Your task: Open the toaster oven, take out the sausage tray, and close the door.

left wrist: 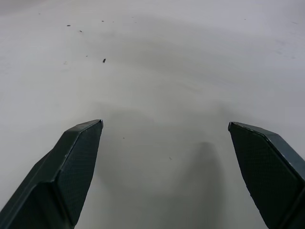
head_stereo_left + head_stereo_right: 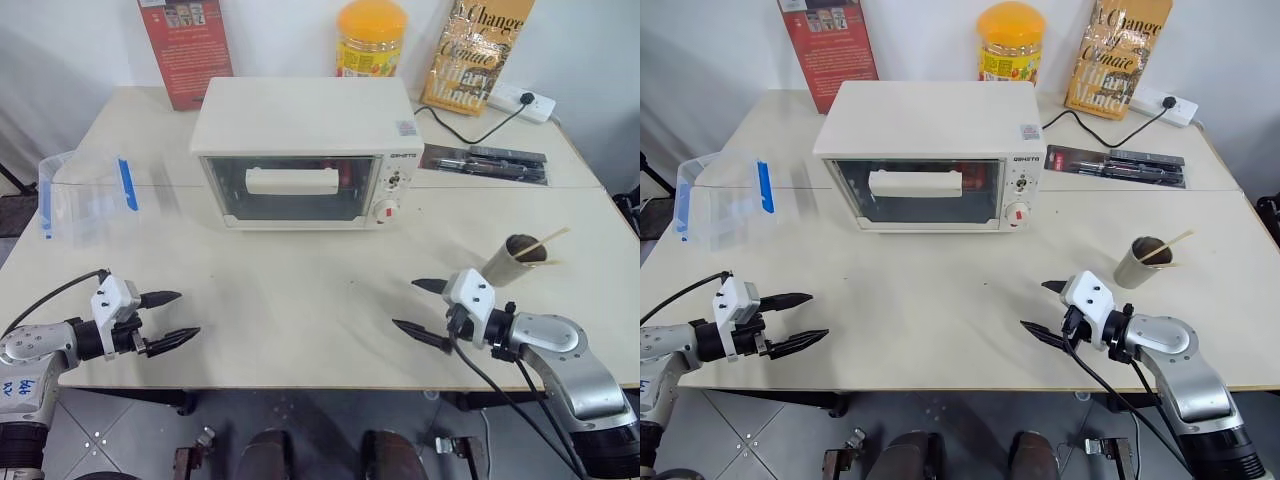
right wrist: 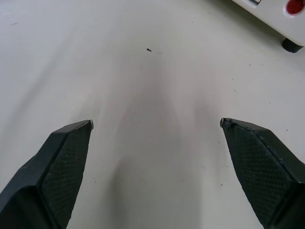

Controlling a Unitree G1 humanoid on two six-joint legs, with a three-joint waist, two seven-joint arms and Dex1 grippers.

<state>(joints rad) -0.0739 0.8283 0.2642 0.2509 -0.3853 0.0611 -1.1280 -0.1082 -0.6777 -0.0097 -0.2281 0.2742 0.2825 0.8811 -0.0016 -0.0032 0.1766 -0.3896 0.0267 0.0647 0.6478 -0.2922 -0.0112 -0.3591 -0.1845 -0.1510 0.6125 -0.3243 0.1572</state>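
Note:
The cream-white toaster oven (image 2: 305,125) stands at the middle back of the table (image 2: 300,290). Its glass door (image 2: 250,205) is shut and upright, with the wide bar handle (image 2: 292,181) across the glass. A bit of red shows behind the glass, but the sausage tray itself is hidden inside. My left gripper (image 2: 188,314) hovers open over the table's front left, far short of the oven. My right gripper (image 2: 404,304) is open too, over the front right and pointing inward. Both wrist views show bare tabletop between the spread fingers (image 1: 78,157) (image 3: 66,157), and the right one catches the oven's corner (image 3: 281,19).
A clear plastic box with blue clips (image 2: 85,195) sits at the left. A paper cup with sticks (image 2: 515,260) stands just beyond my right gripper. Behind the oven are a red box (image 2: 187,45), an orange-lidded jar (image 2: 371,40), a gold book (image 2: 475,55), a power strip (image 2: 522,100) and a black packet (image 2: 485,162).

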